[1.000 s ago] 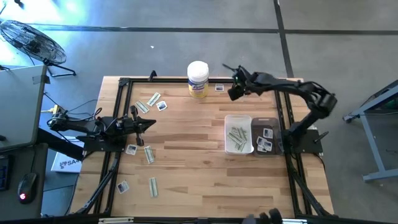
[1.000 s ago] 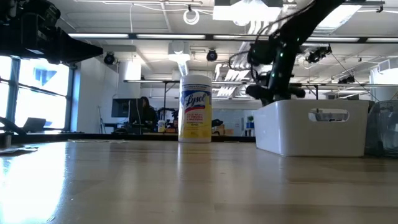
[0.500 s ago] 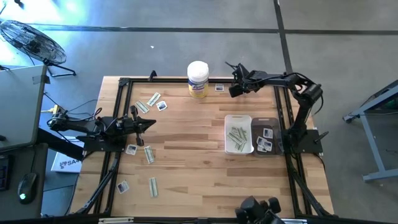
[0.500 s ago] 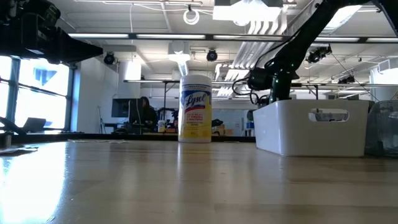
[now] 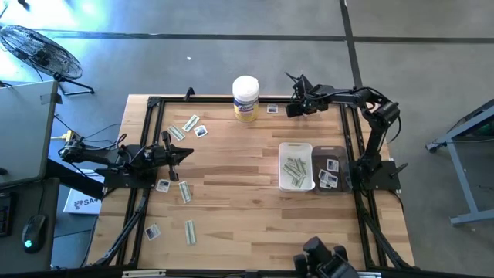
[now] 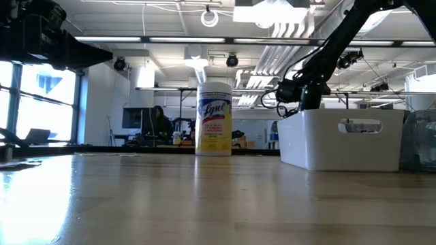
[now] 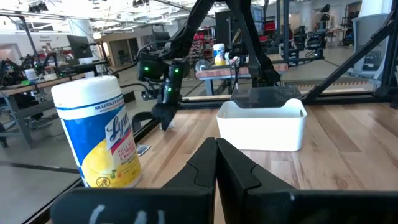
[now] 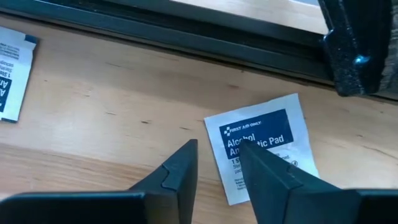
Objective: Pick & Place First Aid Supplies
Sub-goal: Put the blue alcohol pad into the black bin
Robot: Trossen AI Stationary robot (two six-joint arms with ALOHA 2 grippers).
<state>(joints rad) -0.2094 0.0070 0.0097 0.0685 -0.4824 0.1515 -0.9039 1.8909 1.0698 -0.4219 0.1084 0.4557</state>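
The supplies are small flat packets. Pale green strips [image 5: 191, 123] and white squares [image 5: 163, 185] lie flat on the left half of the table. One white alcohol pad packet [image 8: 261, 146] with a blue label lies flat near the far edge, right of the canister. My right gripper [image 8: 214, 155] is open and low over this packet's edge, one finger [image 8: 261, 171] overlapping it in the wrist view. In the high view the right gripper [image 5: 291, 110] is at the far edge. My left gripper [image 5: 185, 154] waits shut at the left side. My right gripper comes slanting down at the alcohol pad packet's near edge [image 8: 239, 186]. Whether a finger touches it I cannot tell. The packet lies flat on the table.
A tall white canister with a yellow label [image 5: 245, 98] stands at the far edge, left of the right gripper. A white bin [image 5: 296, 166] holds green strips and a dark tray [image 5: 330, 171] holds square packets. The black frame rail [image 8: 186, 37] runs just beyond the packet. Another packet [image 8: 9, 68] lies nearby.
My right gripper has moved toward the table's far edge and come down toward another packet, farther right of the canister. Its arm still reaches out from the right side.
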